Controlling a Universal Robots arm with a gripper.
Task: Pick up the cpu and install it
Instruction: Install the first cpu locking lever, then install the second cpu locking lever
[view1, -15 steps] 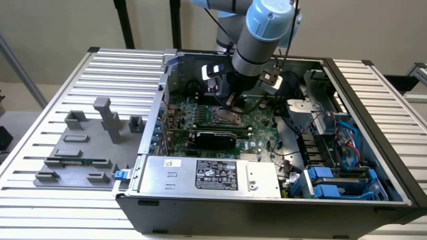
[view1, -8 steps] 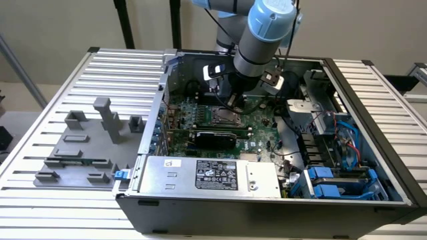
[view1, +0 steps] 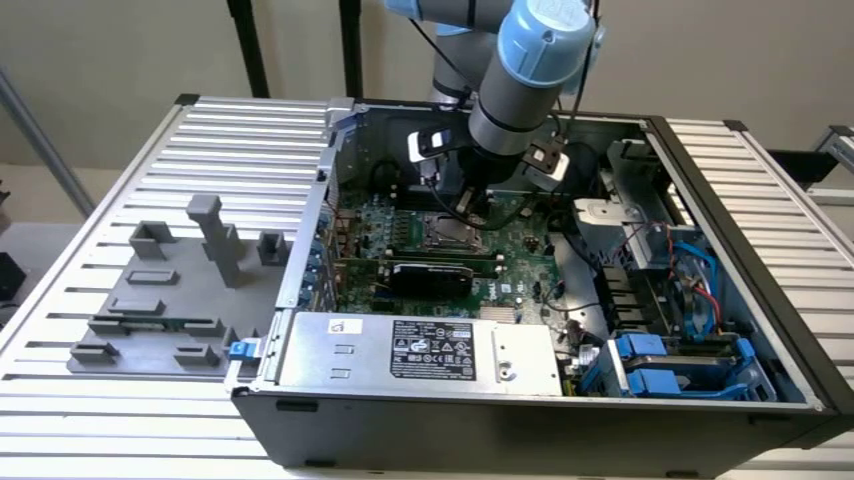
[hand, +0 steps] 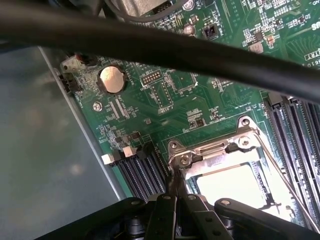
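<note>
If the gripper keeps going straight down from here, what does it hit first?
Most likely the socket on the motherboard: the shut gripper points down at it, its tip at the socket's metal frame. How much gap remains is unclear.

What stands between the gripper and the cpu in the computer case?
Nothing visible does. The shut gripper sits at the corner of the socket frame, and the pale square inside it, apparently the cpu, lies uncovered beside it. The black cable crosses nearer the camera.
</note>
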